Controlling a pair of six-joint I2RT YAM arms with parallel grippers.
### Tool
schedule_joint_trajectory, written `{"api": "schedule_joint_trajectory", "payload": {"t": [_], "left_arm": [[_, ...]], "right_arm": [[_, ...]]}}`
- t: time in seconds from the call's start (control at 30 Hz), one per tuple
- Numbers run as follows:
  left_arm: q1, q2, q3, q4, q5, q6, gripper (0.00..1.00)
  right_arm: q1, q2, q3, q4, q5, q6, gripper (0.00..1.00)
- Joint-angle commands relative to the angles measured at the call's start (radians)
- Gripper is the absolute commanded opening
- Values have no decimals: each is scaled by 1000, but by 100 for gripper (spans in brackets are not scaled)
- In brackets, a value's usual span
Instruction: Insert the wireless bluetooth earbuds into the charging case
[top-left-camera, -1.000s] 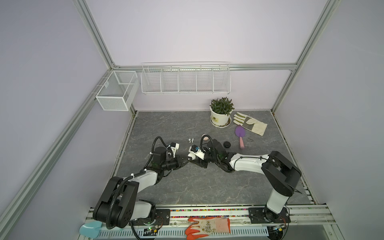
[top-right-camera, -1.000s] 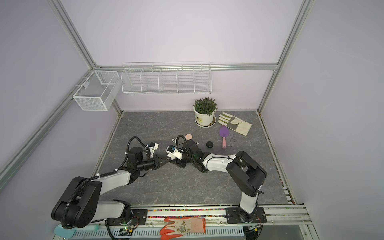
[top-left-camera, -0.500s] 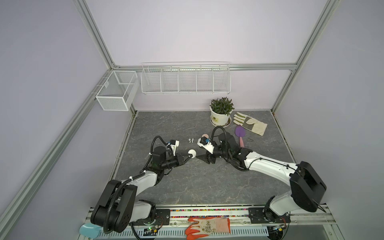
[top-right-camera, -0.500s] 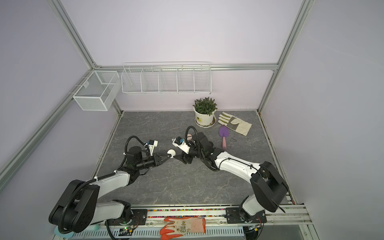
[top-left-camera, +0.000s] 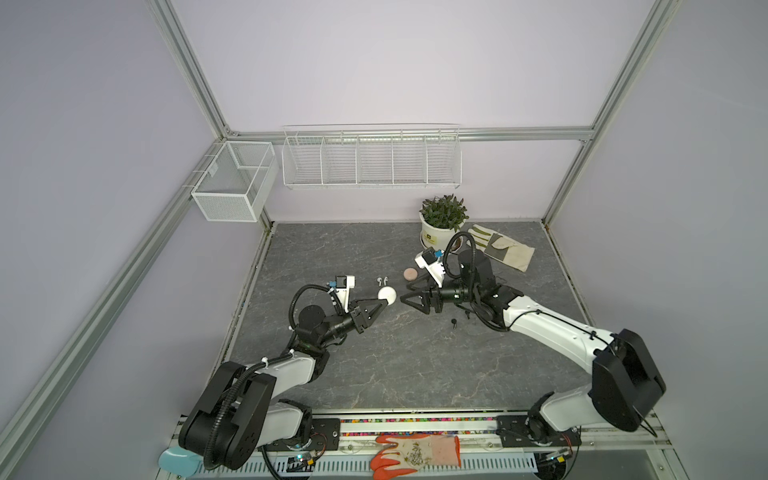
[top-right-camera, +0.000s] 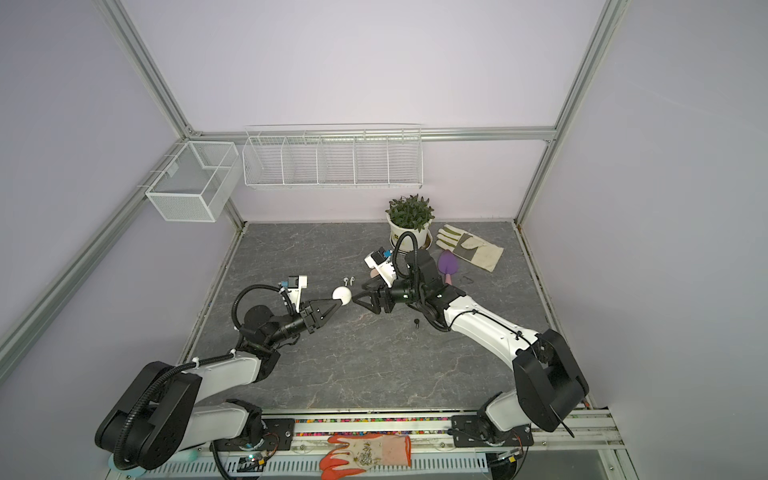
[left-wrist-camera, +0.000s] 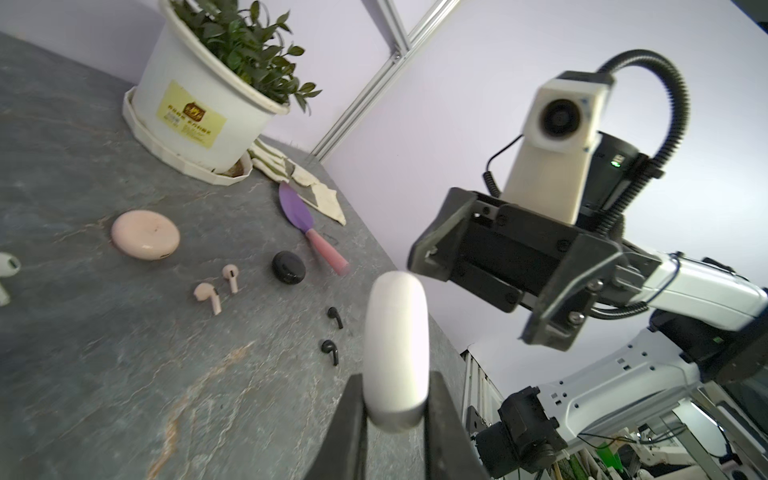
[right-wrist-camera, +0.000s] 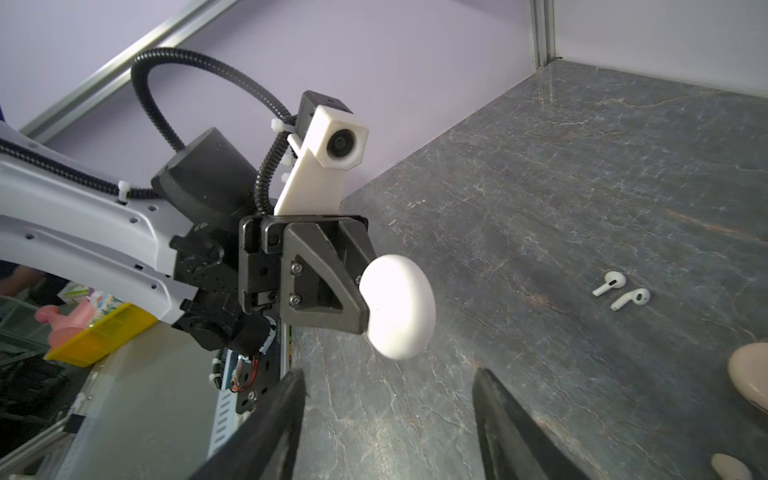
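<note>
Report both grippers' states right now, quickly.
Left gripper: closed, holding the white charging case.
Right gripper: open, holding nothing, jaws facing that case.

On white plant pot (left-wrist-camera: 166, 75), yellow label (left-wrist-camera: 191, 118): dark emblem and line of print, too blurred to read. Nothing else legible.

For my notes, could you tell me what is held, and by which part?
The white case, pinched across its faces near one edge by the left gripper; right gripper empty.
</note>
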Motion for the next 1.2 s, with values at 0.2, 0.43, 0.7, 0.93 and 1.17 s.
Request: {"api": "schedule_joint_trajectory", "payload": {"t": [0.2,0.43,0.7,0.93,1.17], "left_arm": [[-15,44,2,247,12,-53,0],[-17,75,12,274,19,-64,0],[-18,89,13,274,8,-64,0],[-17,92,5,272,16,-52,0],[-18,81,13,232,22,-40,0]], "right_arm": [[-8,76,0,263,-158,201,63],[-6,129,15,374,-243,263,52],[7,130,34,290,-247,198,42],[8,135,45,296,-252,197,35],[12,134,49,311,-261,201,27]]}}
